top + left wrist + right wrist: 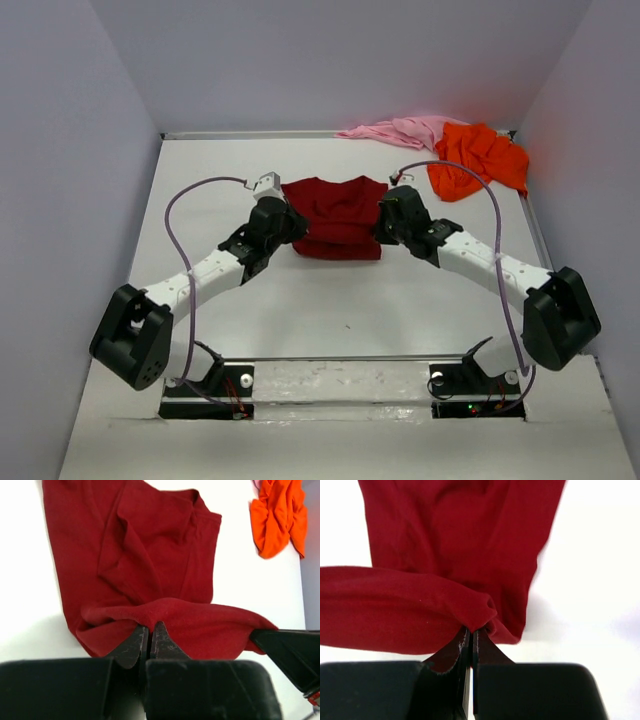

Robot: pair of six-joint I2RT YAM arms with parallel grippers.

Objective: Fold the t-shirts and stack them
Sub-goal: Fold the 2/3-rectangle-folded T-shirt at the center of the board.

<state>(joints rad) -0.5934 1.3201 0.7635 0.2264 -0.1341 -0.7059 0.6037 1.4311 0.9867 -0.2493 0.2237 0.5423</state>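
A dark red t-shirt [336, 215] lies in the middle of the white table, its near edge lifted and doubled over the rest. My left gripper [290, 232] is shut on that edge at the shirt's left side; in the left wrist view the gripper [150, 626] pinches the fold of the red t-shirt [150, 555]. My right gripper [383, 228] is shut on the same edge at the right side, and in the right wrist view it [471, 631] holds a bunched corner of the red t-shirt [450, 535]. The orange t-shirt [478, 160] and the pale pink t-shirt [400, 130] lie crumpled at the back right.
The table [330, 310] is walled at the left, back and right. The orange t-shirt [279, 517] shows at the upper right of the left wrist view. Both arm bases sit on a plate [340, 385] at the near edge, with lilac cables looping over the arms.
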